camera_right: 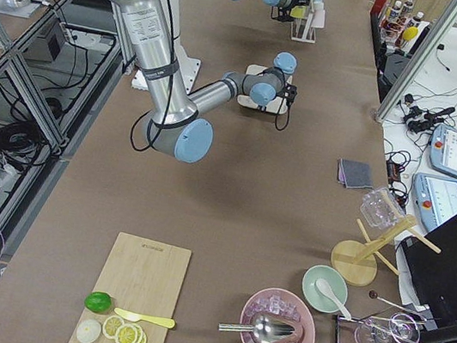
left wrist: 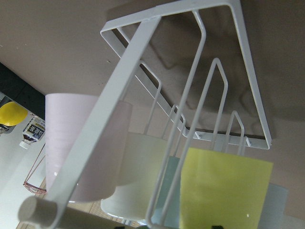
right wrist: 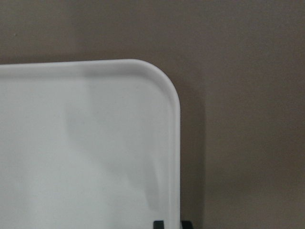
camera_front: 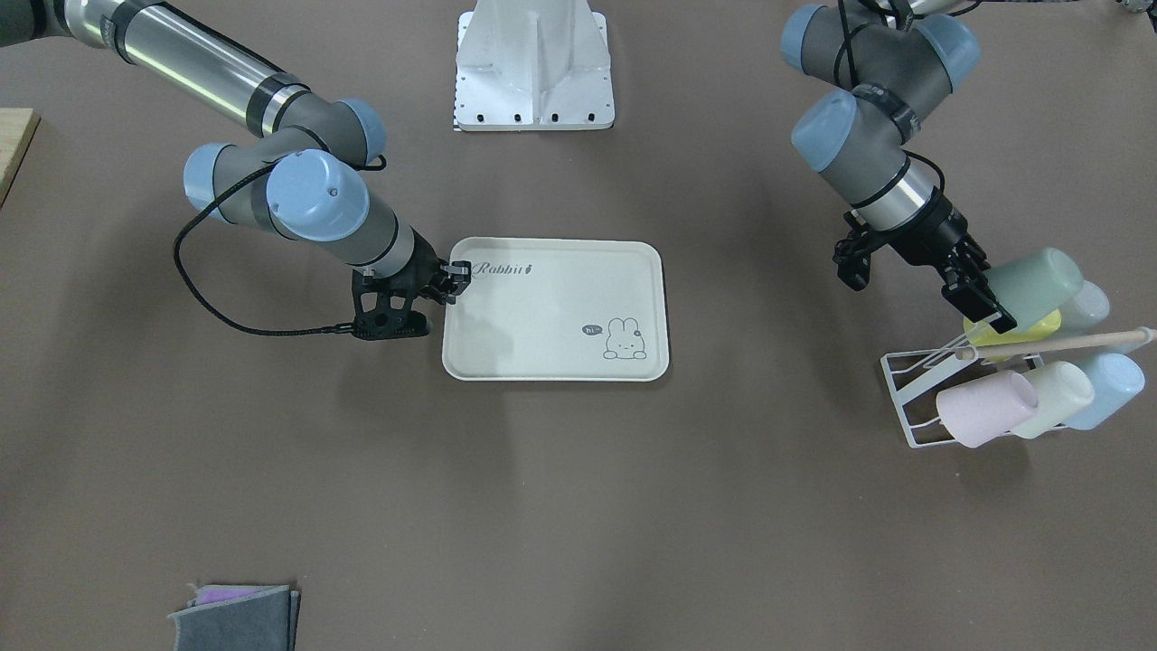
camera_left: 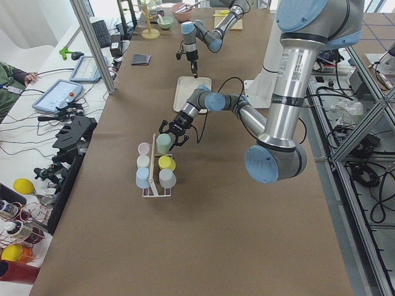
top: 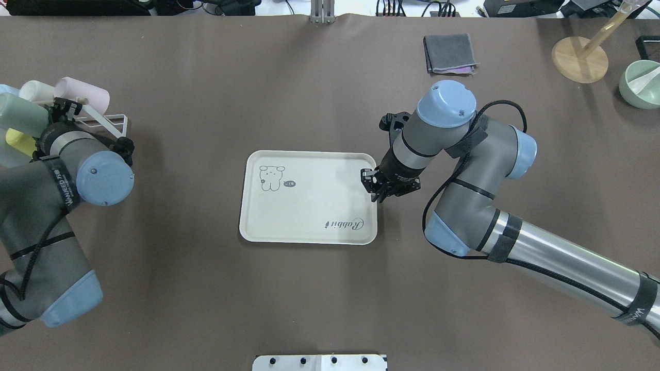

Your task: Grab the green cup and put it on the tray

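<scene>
The green cup (camera_front: 1030, 285) is tilted above the white wire rack (camera_front: 913, 398) at the table's end; it also shows in the overhead view (top: 20, 117) and the exterior left view (camera_left: 163, 143). My left gripper (camera_front: 978, 303) is closed around its body and holds it over a yellow cup (camera_front: 1017, 330). The left wrist view shows only the rack (left wrist: 143, 62) and other cups. The cream tray (camera_front: 542, 362) with "Rabbit" script lies mid-table (top: 309, 216). My right gripper (camera_front: 452, 276) is shut on the tray's corner rim, a fingertip (right wrist: 158, 223) on each side of it.
The rack holds a pink cup (camera_front: 985, 409), a cream cup (camera_front: 1053, 398) and a light blue cup (camera_front: 1112, 389) under a wooden bar (camera_front: 1067, 344). A grey cloth (top: 448, 53), a wooden stand (top: 580, 59) and a green bowl (top: 639, 82) lie far across the table.
</scene>
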{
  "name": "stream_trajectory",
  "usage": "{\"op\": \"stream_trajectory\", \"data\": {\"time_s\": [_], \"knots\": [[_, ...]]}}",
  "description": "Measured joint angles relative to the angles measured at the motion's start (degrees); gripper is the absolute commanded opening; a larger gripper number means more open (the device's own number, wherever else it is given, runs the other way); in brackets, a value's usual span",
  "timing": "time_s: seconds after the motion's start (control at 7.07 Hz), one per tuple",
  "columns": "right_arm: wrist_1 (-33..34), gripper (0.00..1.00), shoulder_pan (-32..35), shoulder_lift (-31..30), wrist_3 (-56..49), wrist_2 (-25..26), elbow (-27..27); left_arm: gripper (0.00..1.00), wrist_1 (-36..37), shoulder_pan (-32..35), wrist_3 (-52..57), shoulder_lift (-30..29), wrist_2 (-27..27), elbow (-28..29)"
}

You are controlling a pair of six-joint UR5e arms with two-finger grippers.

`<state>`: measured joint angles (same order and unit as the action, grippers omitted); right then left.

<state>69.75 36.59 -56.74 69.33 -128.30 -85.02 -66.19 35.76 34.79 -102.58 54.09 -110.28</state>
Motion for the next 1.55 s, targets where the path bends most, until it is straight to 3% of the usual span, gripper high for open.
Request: {"op": "stream_trajectory", "data": {"time_s": [0.42, 0.71, 0.99, 1.27, 1.55], "knots": [[1.15, 1.0, 4.69, -3.82, -1.96, -1.87, -4.06, 0.63, 1.92, 1.04, 0.49, -3.5, 1.53, -4.87], [5.01, 1.0, 14.57, -11.37, -13.35, -4.55, -7.71, 0.63, -1.02, 0.94, 0.54, -7.56, 5.66, -6.0], [11.89, 1.0, 28.27, -21.77, -35.47, -6.04, -8.18, 0.58, -10.68, 0.91, 1.03, -8.7, 9.52, -7.0], [13.78, 1.0, 38.95, -32.44, -52.45, -6.32, -8.12, 0.59, -20.29, 0.81, 5.39, -8.47, 12.25, -7.14], [14.17, 1.0, 46.91, -37.88, -66.54, -5.76, -7.44, 0.58, -36.16, 0.59, 7.25, -8.04, 16.16, -3.96]]}}
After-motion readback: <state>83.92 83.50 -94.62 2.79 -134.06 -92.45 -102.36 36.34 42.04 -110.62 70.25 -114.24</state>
